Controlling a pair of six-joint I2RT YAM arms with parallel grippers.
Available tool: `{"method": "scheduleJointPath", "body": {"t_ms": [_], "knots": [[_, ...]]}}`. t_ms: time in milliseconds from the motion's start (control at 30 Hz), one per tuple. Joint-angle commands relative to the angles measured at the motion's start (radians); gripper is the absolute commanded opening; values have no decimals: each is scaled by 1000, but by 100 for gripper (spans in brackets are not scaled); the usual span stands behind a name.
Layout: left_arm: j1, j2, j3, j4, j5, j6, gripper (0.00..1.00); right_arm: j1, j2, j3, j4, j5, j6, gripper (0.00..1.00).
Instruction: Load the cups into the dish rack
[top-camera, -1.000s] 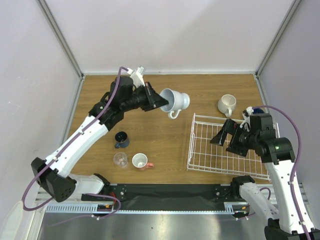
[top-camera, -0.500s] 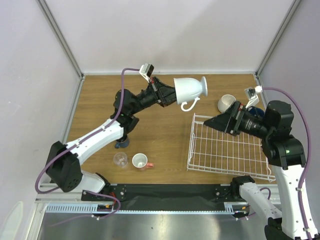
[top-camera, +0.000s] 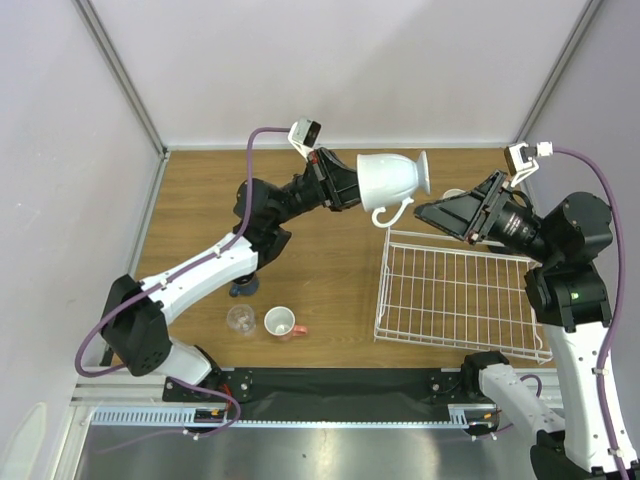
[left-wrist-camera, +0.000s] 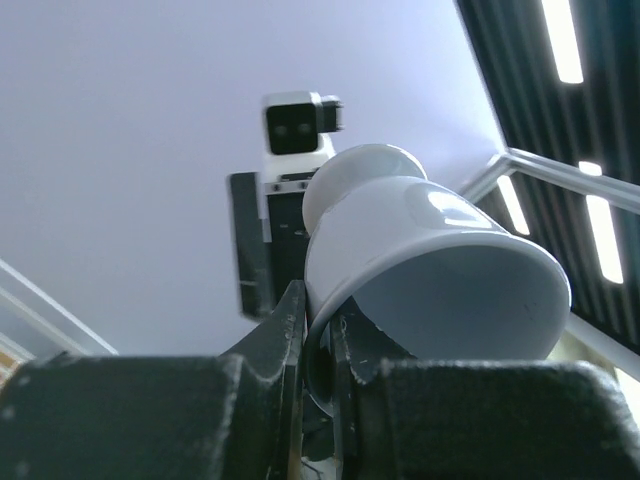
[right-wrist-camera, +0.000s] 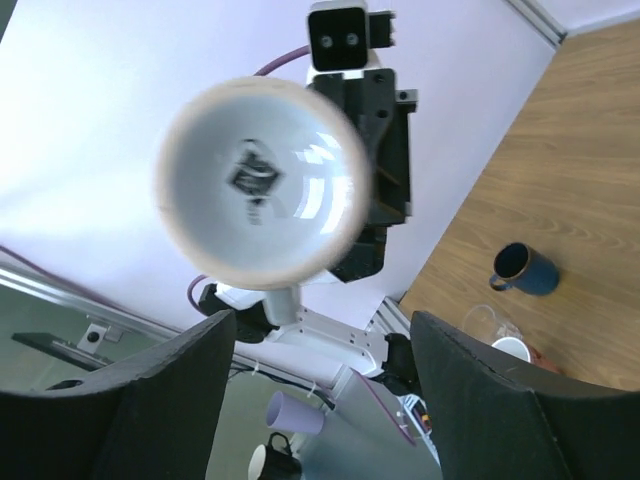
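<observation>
Pale glazed ceramic held in mid-air: from above, the left gripper (top-camera: 350, 188) clamps the rim of a pale footed mug (top-camera: 390, 178), which lies on its side above the wooden table (top-camera: 200, 200), foot toward the right arm and handle hanging down. The right gripper (top-camera: 428, 212) points at the mug's foot from just beside it, jaws apart and empty, above the far left corner of the dish rack (top-camera: 382, 292). The white wire rack sits on the right half of the table with no cup in it. A cream mug (top-camera: 452, 193) shows partly behind the right gripper. On the left half stand a dark blue mug (top-camera: 243, 285), half hidden under the left arm, a clear glass (top-camera: 240, 318) and, touching or just beside it, a reddish-pink cup (top-camera: 280, 322).

Left wrist view: two black fingers (left-wrist-camera: 285, 330) pinch the mug's (left-wrist-camera: 430, 265) wall at the rim, one outside and one inside; the right arm's camera housing shows beyond it.

Right wrist view: the mug's (right-wrist-camera: 260, 190) underside faces the lens, a dark mark at its centre, the left gripper (right-wrist-camera: 378, 150) behind it. The right gripper (right-wrist-camera: 320, 400) stands wide, fingers (right-wrist-camera: 170, 400) on each side with nothing between. Below on the table are the dark blue mug (right-wrist-camera: 525, 268), the glass (right-wrist-camera: 485, 322) and the pink cup (right-wrist-camera: 515, 348).
</observation>
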Motion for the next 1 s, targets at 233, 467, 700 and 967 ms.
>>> {"method": "scheduleJointPath", "body": {"t_ms": [233, 467, 700, 967], "knots": [[-7, -76, 111, -127, -88, 190, 0, 60, 59, 52, 129, 27, 81, 73], [-13, -71, 93, -101, -93, 167, 0, 122, 103, 57, 166, 57, 108, 69], [-16, -76, 78, -111, -104, 169, 0, 200, 140, 63, 175, 85, 97, 60], [-16, -68, 73, -103, -96, 152, 0, 235, 157, 60, 169, 111, 97, 37]]}}
